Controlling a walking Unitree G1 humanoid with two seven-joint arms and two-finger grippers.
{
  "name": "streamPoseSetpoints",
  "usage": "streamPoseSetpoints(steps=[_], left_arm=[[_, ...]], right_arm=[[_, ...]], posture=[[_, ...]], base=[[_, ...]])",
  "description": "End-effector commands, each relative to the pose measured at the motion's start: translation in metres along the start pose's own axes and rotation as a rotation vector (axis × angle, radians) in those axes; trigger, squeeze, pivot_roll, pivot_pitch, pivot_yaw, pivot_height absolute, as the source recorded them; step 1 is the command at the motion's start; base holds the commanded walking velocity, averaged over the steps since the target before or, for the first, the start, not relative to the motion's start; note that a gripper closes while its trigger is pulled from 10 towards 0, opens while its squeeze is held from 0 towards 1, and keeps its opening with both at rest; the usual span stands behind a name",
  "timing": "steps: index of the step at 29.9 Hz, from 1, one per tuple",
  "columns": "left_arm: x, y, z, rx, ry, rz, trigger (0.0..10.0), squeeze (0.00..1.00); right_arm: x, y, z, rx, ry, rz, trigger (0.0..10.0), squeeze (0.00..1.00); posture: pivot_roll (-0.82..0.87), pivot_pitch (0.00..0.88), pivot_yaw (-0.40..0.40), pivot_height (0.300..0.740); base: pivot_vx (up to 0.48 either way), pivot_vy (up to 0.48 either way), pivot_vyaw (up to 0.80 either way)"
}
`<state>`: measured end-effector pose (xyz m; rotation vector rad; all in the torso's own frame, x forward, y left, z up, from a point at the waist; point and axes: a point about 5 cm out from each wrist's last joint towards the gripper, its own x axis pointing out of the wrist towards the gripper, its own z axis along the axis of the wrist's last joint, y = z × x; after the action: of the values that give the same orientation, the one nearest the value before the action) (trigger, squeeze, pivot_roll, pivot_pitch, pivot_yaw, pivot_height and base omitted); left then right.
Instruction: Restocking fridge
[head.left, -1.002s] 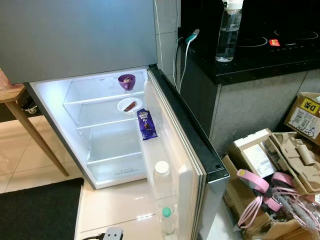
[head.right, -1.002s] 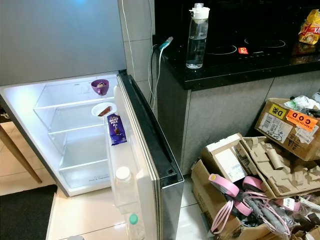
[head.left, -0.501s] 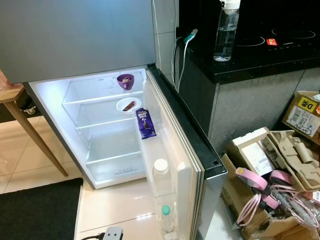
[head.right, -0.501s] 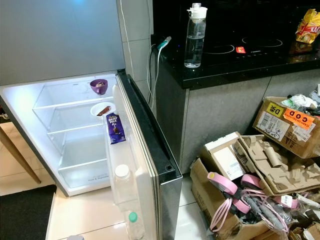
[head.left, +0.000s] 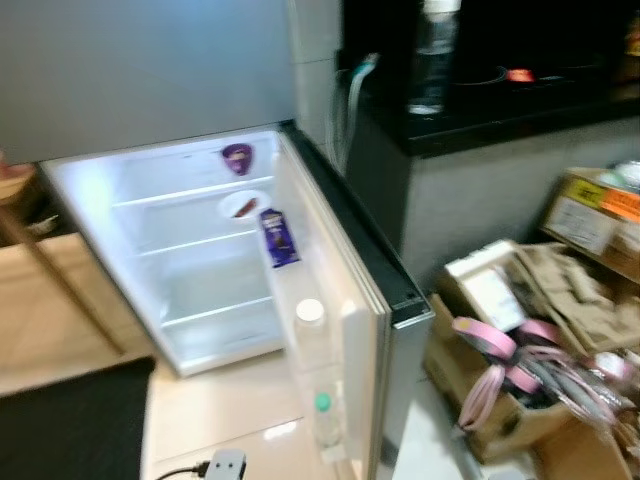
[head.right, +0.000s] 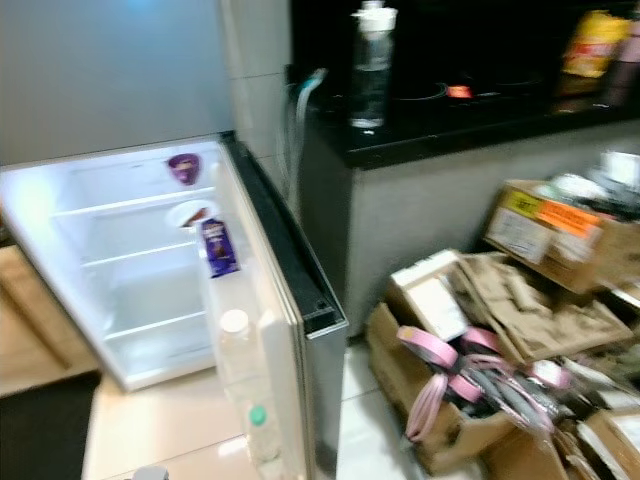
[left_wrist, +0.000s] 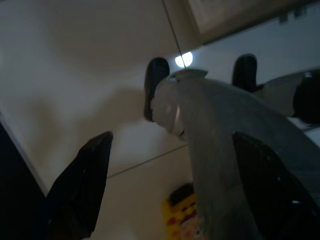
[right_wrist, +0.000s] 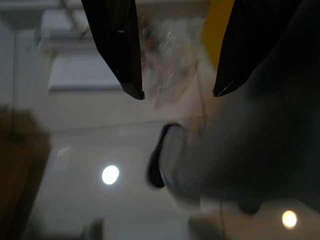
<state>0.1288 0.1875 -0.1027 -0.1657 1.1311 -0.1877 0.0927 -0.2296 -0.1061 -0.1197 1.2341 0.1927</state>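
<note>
The fridge (head.left: 205, 300) stands open with its lit lower compartment in front of me, blurred. A purple bowl (head.left: 237, 157) sits on the top shelf and a white plate (head.left: 243, 205) with something brown on the shelf below. A purple chocolate bar (head.left: 277, 236) leans in the open door (head.left: 345, 300), above a white-capped bottle (head.left: 310, 330) and a green-capped bottle (head.left: 324, 420). A clear water bottle (head.right: 370, 65) stands on the black counter (head.right: 470, 115). In the wrist views my left gripper (left_wrist: 173, 142) and right gripper (right_wrist: 178, 94) hang open over pale floor, holding nothing.
Cardboard boxes (head.right: 555, 225) and a box of pink cords (head.right: 450, 375) crowd the floor right of the fridge door. A black mat (head.left: 70, 420) lies at the left front, with a wooden table leg (head.left: 55, 295) beside the fridge. A yellow snack bag (head.right: 590, 45) sits on the counter.
The whole picture has slid left and blurred, so the camera has turned to the right. Nothing in the fridge or on the counter has moved.
</note>
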Motion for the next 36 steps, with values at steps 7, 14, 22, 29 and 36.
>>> streamPoseSetpoints(steps=[7,14,22,29,36], left_arm=[[-0.002,0.0,-0.019,-0.023,0.066,0.012,10.0,0.0],[-0.002,0.0,-0.018,-0.019,0.067,0.013,10.0,0.0],[-0.001,-0.001,-0.017,-0.01,0.065,0.013,10.0,0.0],[-0.002,0.0,-0.016,-0.006,0.065,0.014,10.0,0.0],[-0.001,0.0,-0.014,-0.007,0.06,0.013,10.0,0.0]], right_arm=[[0.001,-0.004,0.013,-0.016,-0.039,-0.009,10.0,0.0],[0.0,-0.004,0.013,-0.015,-0.039,-0.01,10.0,0.0],[0.0,-0.009,0.022,-0.029,-0.093,-0.04,10.0,0.0],[-0.004,-0.022,0.061,0.033,-0.245,-0.07,10.0,0.0],[-0.009,-0.036,0.084,0.007,-0.292,-0.14,10.0,0.0]], posture=[[-0.07,0.0,-0.001,0.74],[-0.07,0.0,-0.002,0.74],[-0.07,0.0,-0.003,0.74],[-0.07,0.0,0.0,0.74],[-0.06,0.0,-0.007,0.74]], base=[[0.0,0.0,0.0],[0.0,0.0,0.0],[0.0,0.0,0.0],[0.0,0.0,0.44],[0.0,0.0,0.5]])
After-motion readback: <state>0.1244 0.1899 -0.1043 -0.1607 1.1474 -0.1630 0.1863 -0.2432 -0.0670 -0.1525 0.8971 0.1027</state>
